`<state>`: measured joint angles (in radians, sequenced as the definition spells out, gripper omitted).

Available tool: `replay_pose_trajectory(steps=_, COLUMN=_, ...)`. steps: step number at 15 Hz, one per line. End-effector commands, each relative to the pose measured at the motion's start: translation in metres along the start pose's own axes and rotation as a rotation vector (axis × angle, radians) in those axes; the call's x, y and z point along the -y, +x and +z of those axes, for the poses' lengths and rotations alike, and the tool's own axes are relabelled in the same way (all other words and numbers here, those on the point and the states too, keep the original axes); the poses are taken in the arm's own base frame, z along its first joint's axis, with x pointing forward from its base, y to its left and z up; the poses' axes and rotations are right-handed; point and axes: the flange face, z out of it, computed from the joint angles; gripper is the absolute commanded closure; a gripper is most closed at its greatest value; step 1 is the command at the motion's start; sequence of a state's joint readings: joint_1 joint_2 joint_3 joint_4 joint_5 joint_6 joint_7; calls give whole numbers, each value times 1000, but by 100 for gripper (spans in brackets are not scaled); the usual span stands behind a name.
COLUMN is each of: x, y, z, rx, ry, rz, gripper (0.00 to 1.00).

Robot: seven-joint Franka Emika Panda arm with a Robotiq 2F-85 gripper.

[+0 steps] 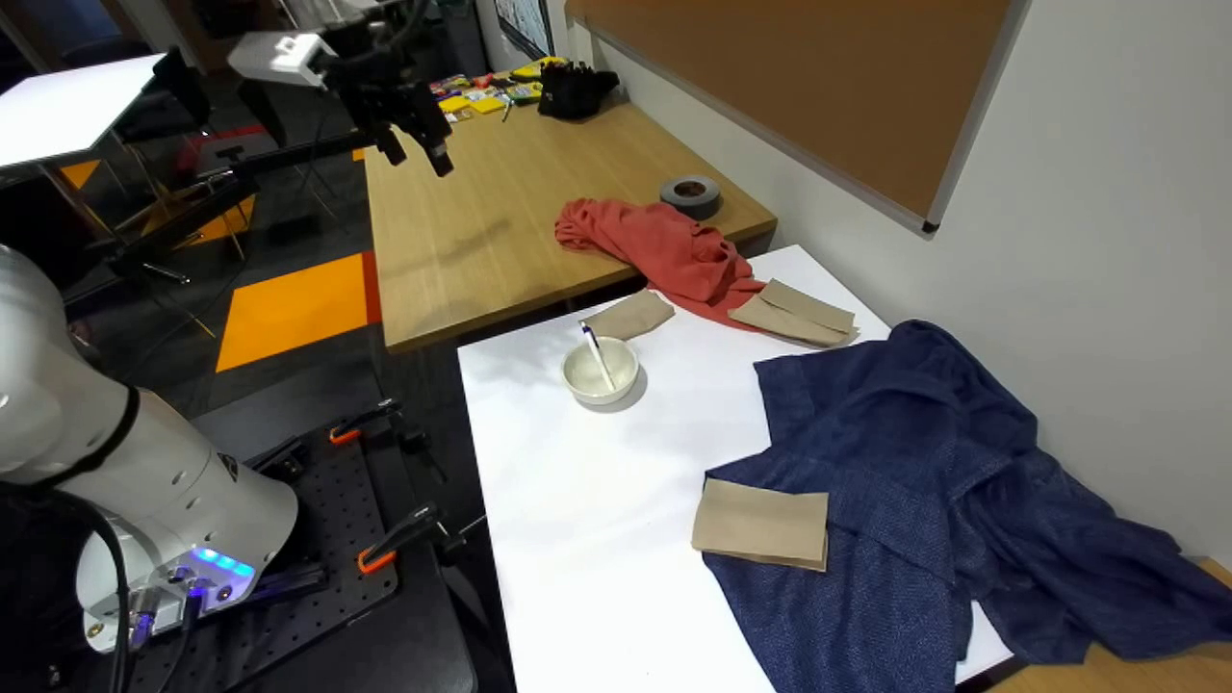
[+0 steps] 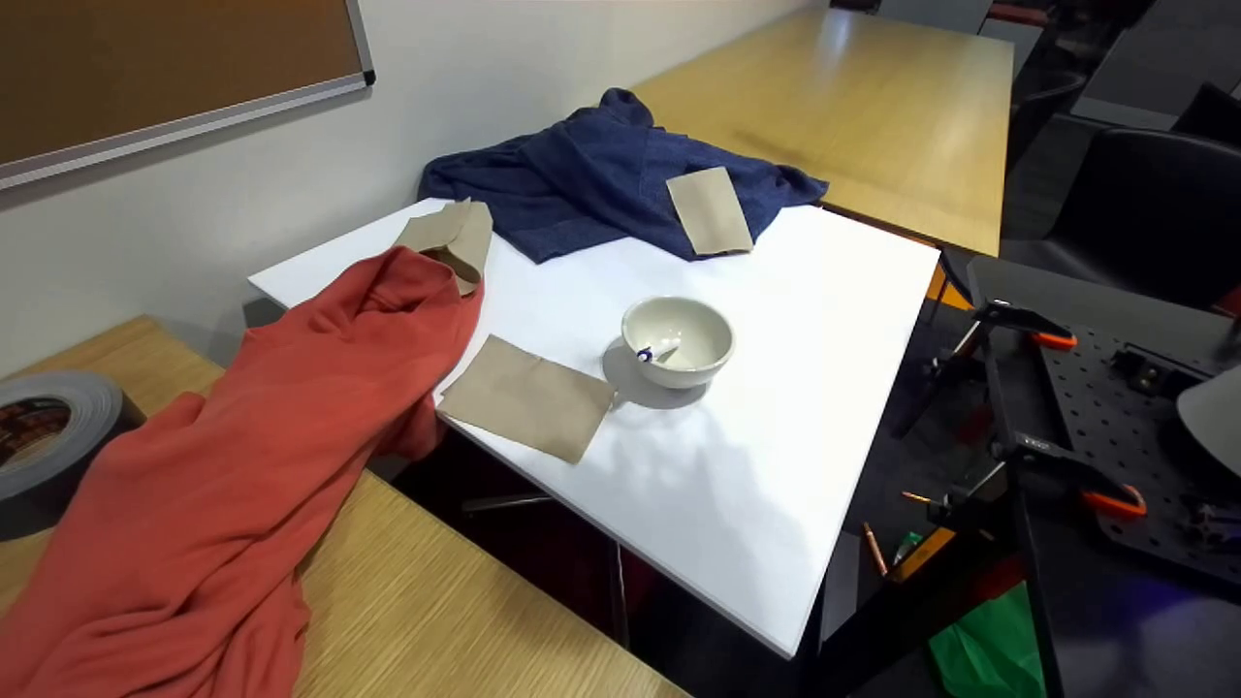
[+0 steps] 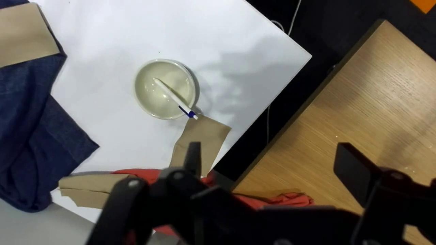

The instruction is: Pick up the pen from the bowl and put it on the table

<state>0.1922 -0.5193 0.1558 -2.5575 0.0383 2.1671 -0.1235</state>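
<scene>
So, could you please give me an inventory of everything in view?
pen: one, white and blue, in bowl, leaning over its rim
bowl: one, cream, on table
table: one, white, under bowl
cloths: two, red and navy, both partly on table
papers: at least three, brown, by bowl and on or beside cloths
wooden tables: two, light brown, at table's ends
tape: one, grey, on a wooden table
pouch: one, black, beside packs
packs: several, mostly yellow, beside pouch
corkboard: one, brown, on wall
far table: one, white, background
chairs: black, background, too dark to count
stand: one, black, beside table
clamps: two, black and orange, on stand
floor bits: several, green, orange, near stand
arm: one, white, on stand
gripper: one, black, raised, open
</scene>
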Motion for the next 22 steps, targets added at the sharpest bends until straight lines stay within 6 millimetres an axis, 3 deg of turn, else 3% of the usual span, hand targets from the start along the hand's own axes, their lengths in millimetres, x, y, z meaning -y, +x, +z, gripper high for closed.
replay_pose_trajectory(steps=1, x=-34, y=14, z=36, rx=34, ry=12, rz=-96, gripper=0)
replay_pose_trajectory(steps=3, x=-48, y=16, z=52, rx=66, ry=11, rz=-115, gripper=0)
replay_pose_trajectory(steps=4, x=-38, y=8, z=43, rx=56, ry=20, rz=-83, gripper=0)
replay_pose_trajectory(steps=6, x=-42, y=8, z=52, rx=75, ry=27, rz=-82, gripper=0)
replay_pose_trajectory(steps=13, x=-42, y=10, z=50, rx=41, ry=4, rz=-104, gripper=0)
replay_pose_trajectory(steps=22, x=-90, y=31, z=103, rx=-45, ry=-46, rz=-350, gripper=0)
